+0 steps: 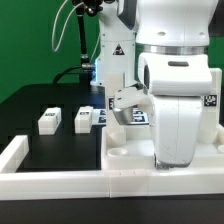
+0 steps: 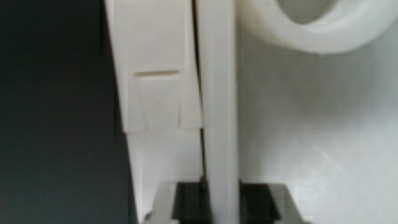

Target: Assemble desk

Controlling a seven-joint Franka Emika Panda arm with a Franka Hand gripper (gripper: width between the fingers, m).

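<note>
The desk's white tabletop (image 1: 128, 146) lies at the front of the black table, a round corner hole (image 1: 118, 153) facing up. My gripper (image 1: 158, 160) reaches down onto it under the big white hand. In the wrist view the two black fingers (image 2: 178, 206) sit on either side of a thin white raised rim (image 2: 215, 110) of the tabletop (image 2: 311, 130), and my gripper (image 2: 217, 203) is shut on that rim. A round hole (image 2: 331, 22) shows beside the rim. Two white tagged legs (image 1: 48, 120) (image 1: 82, 118) lie apart on the table at the exterior view's left.
A low white border wall (image 1: 50, 184) runs along the front and turns up the exterior view's left side (image 1: 14, 151). Black-and-white tags (image 1: 103, 116) show behind the arm. The robot's base and cables (image 1: 100, 45) stand at the back.
</note>
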